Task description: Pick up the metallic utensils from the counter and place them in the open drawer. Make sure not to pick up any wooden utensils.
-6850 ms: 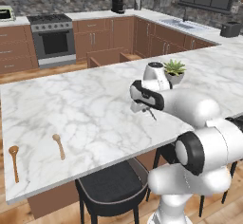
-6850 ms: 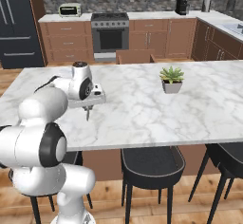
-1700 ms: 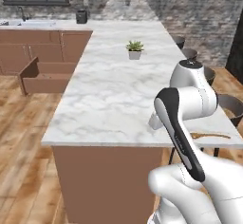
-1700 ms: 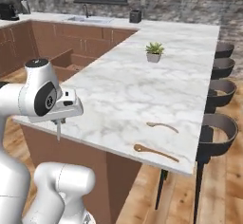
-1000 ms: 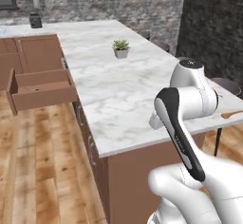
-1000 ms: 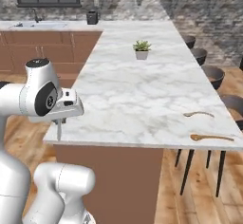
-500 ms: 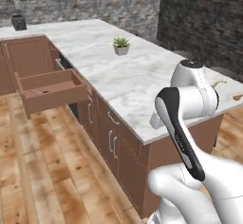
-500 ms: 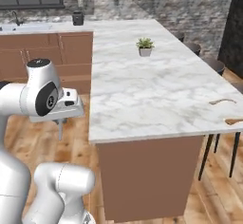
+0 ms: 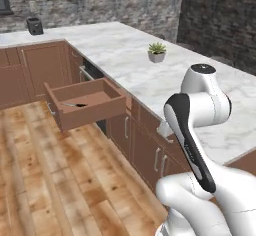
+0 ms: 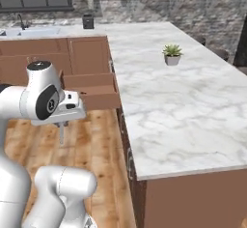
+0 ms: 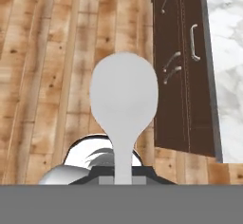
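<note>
A grey metal spoon (image 11: 124,99) is held in the closed end effector (image 10: 61,124), above the wooden floor (image 11: 42,66) beside the tabletop (image 10: 178,96). Farther off, a black-handled knife (image 9: 75,105) is seen lying inside the open drawer (image 9: 86,103).

My two base cameras look forward past my arm, sharing the counter (image 9: 125,55); my hand camera faces floorward.

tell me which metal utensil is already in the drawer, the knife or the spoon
The knife: it lies inside the open drawer. The grey spoon is held in the gripper above the wooden floor.
</note>
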